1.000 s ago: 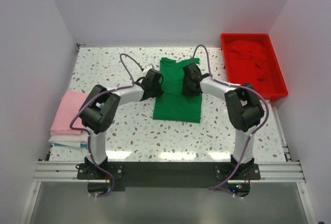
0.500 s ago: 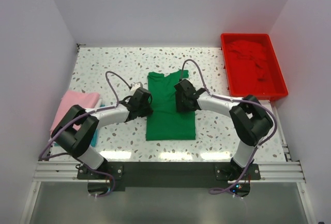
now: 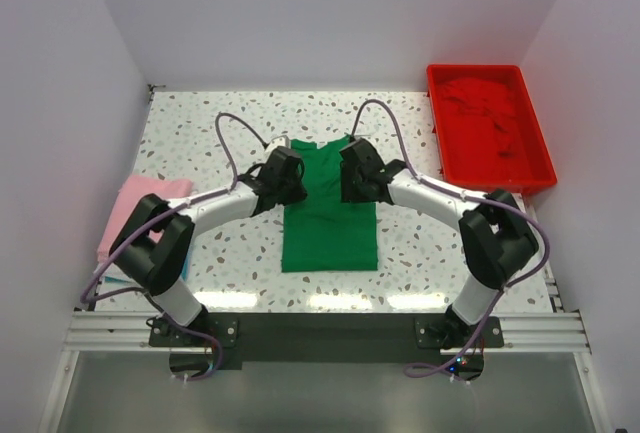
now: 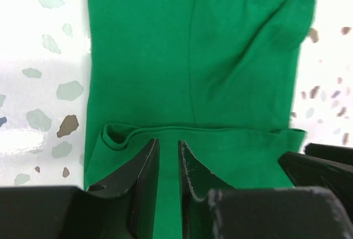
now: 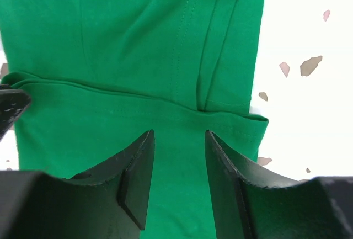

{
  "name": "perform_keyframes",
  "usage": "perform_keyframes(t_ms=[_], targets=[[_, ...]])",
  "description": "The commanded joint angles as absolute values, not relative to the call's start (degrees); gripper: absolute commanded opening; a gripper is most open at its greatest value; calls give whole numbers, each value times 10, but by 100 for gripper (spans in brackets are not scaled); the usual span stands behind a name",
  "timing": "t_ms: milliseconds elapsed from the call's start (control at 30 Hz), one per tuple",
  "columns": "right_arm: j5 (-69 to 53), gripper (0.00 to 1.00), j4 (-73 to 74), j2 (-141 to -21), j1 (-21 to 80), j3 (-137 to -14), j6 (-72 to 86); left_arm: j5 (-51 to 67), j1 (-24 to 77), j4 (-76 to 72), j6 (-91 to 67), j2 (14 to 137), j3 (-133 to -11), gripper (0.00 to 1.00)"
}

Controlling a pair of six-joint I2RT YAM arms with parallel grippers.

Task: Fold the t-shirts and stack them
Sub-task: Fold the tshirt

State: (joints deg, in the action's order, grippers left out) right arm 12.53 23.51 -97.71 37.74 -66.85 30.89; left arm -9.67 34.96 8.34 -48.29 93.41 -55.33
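The bright green t-shirt (image 3: pixel 330 228) lies flat in the middle of the table, long side running near to far. Its near end is doubled back over itself, with the loose edge just ahead of both sets of fingertips. My left gripper (image 3: pixel 290 181) is over the left side, about halfway along the shirt, jaws a narrow gap apart (image 4: pixel 169 142) with flat cloth (image 4: pixel 220 57) showing between them. My right gripper (image 3: pixel 358 183) is over the right side, about halfway along the shirt, jaws open wider (image 5: pixel 179 134) above the cloth (image 5: pixel 110 29), holding nothing. A pink t-shirt (image 3: pixel 145 215) lies folded at the left edge. A red t-shirt (image 3: pixel 490 113) lies crumpled in the tray.
The rigid red plastic tray (image 3: pixel 441 143) stands at the back right corner. Under the pink shirt, white and light blue folded cloth (image 3: pixel 185 271) peeks out. White walls close in the table on three sides. Cables loop above both wrists.
The green shirt was dragged toward the near side and a little left, then stayed put. Both grippers have since moved back toward its far end.
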Motion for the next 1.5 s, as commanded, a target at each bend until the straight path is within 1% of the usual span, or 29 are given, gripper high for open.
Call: perform_keyframes(t_ms=[0, 100, 267, 400, 533, 667, 767, 800, 833, 900, 967, 1033, 1100, 1133, 1167, 1233, 1267, 1300, 1333, 1467], targets=[[134, 45, 224, -999, 370, -679, 311, -118, 349, 87, -470, 970, -570, 24], [120, 42, 208, -1018, 350, -659, 312, -129, 339, 94, -477, 990, -567, 22], [108, 39, 179, -1029, 305, -620, 314, -139, 330, 91, -483, 1013, -552, 21], [96, 37, 166, -1038, 292, -595, 312, -134, 321, 87, -483, 1027, -546, 21], [86, 36, 161, -1040, 285, -588, 314, -120, 318, 76, -476, 1025, -544, 21], [73, 36, 166, -1023, 271, -596, 315, -78, 309, 53, -447, 1013, -562, 23], [80, 39, 187, -1000, 266, -618, 310, -55, 304, 47, -419, 998, -602, 31], [81, 41, 193, -993, 264, -625, 310, -52, 304, 48, -413, 985, -609, 37], [83, 43, 206, -979, 259, -629, 309, -52, 305, 56, -407, 977, -617, 39], [83, 49, 228, -960, 255, -637, 307, -64, 305, 75, -408, 950, -629, 46], [84, 53, 243, -922, 253, -628, 306, -84, 304, 121, -413, 929, -627, 48], [59, 57, 253, -892, 253, -610, 308, -100, 305, 163, -431, 891, -609, 51], [30, 57, 257, -843, 257, -571, 317, -102, 305, 184, -440, 848, -568, 51], [3, 57, 258, -827, 265, -554, 322, -95, 305, 194, -453, 832, -550, 51], [2, 57, 259, -811, 272, -522, 330, -71, 306, 195, -457, 816, -509, 51], [-13, 57, 272, -767, 306, -493, 343, -59, 311, 206, -469, 767, -471, 52], [-18, 56, 275, -754, 317, -470, 358, -50, 318, 212, -471, 753, -441, 52], [-20, 55, 279, -738, 329, -461, 366, -46, 323, 215, -475, 730, -428, 52], [-23, 55, 284, -729, 354, -451, 374, -42, 325, 228, -476, 721, -418, 52], [-28, 51, 275, -706, 401, -397, 418, -16, 338, 247, -476, 688, -376, 51]])
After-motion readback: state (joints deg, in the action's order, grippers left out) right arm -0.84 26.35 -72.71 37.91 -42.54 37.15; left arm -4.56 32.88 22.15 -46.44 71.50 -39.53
